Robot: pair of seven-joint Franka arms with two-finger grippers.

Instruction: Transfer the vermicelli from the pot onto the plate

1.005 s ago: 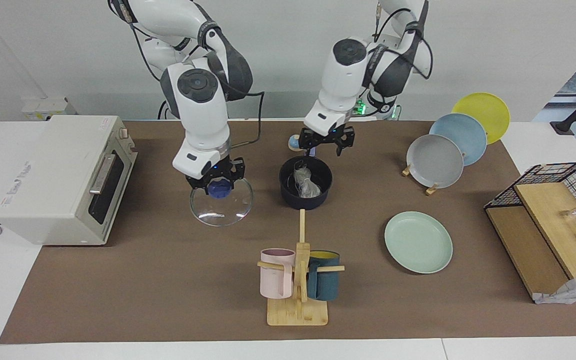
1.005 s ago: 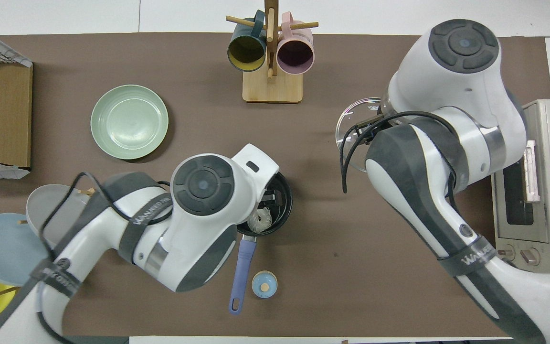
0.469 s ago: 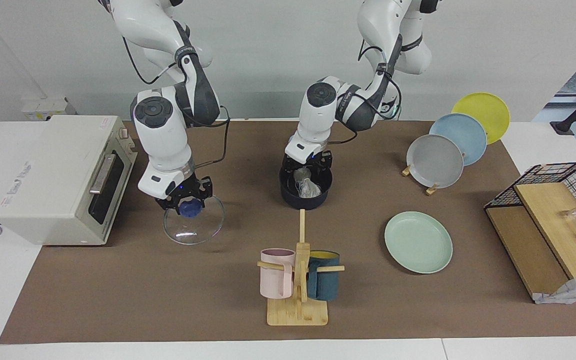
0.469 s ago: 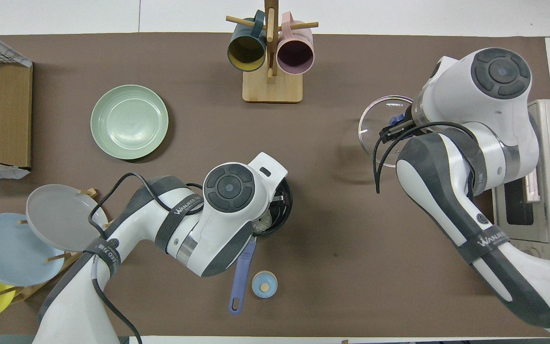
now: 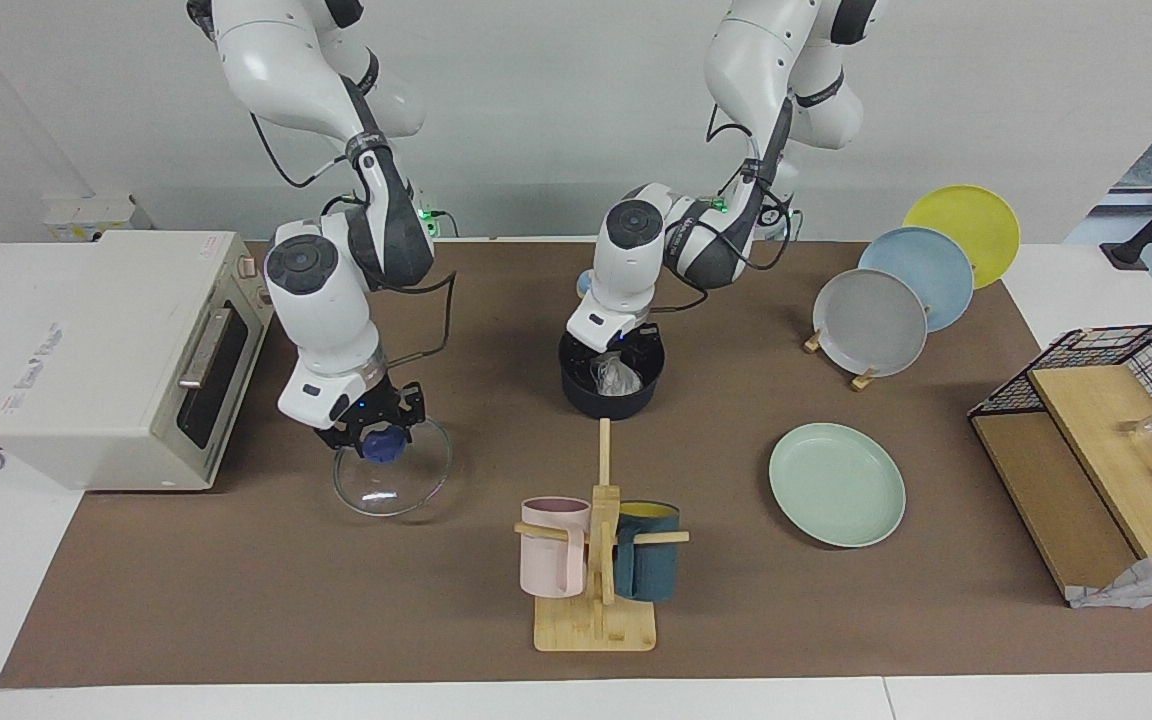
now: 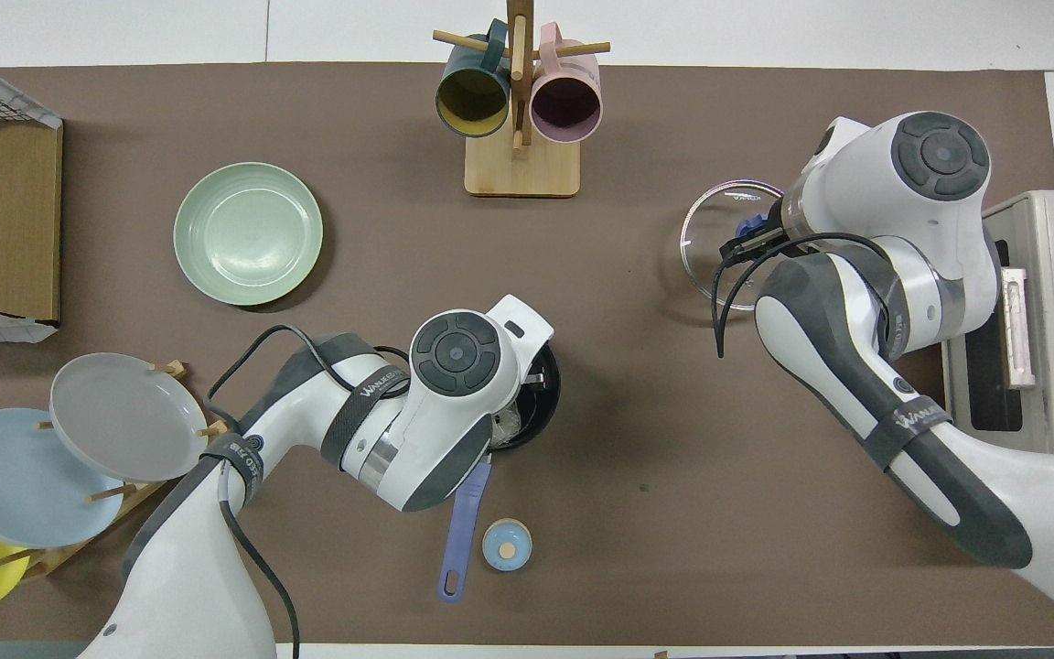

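Note:
The dark navy pot (image 5: 608, 396) stands mid-table, its blue handle (image 6: 461, 522) pointing toward the robots. The whitish wrapped vermicelli (image 5: 619, 377) lies inside it and peeks out under the arm in the overhead view (image 6: 508, 423). My left gripper (image 5: 618, 352) is down inside the pot, at the vermicelli. The mint-green plate (image 5: 837, 484) lies bare toward the left arm's end, farther from the robots than the pot (image 6: 248, 233). My right gripper (image 5: 379, 437) is shut on the blue knob of a glass lid (image 5: 394, 482), low over the mat beside the oven.
A toaster oven (image 5: 116, 350) stands at the right arm's end. A mug rack (image 5: 596, 570) stands farther out than the pot. Grey (image 5: 869, 322), light blue and yellow plates lean on a stand. A wire basket (image 5: 1126, 350) with boards and a small blue cap (image 6: 506, 545) are also here.
My left gripper has come down from above the pot into it. My right arm has carried the glass lid away from the pot toward the oven and lowered it.

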